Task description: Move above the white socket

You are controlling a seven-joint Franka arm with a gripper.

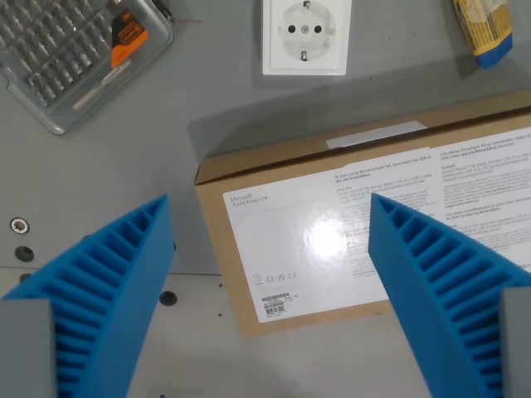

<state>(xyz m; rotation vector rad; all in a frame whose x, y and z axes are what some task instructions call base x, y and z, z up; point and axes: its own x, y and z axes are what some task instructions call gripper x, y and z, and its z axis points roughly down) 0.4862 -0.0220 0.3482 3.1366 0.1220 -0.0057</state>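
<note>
Socket (305,35) white, top of view, beyond pincer (270,211), pincer spread wide, empty

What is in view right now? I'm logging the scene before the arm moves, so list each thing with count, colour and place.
socket: 1, white, top centre, flat on the table
box: 1, brown cardboard with a white printed label, centre to the wrist view's right, below the socket
bit case: 1, grey with an orange part, top left corner, partly cut off
packet: 1, yellow and blue, top right corner, partly cut off
table: 1, grey, under everything, with a few screw holes at lower left
gripper: 1, blue ribbed jaws, bottom left and bottom right, standing wide apart and holding nothing
</note>
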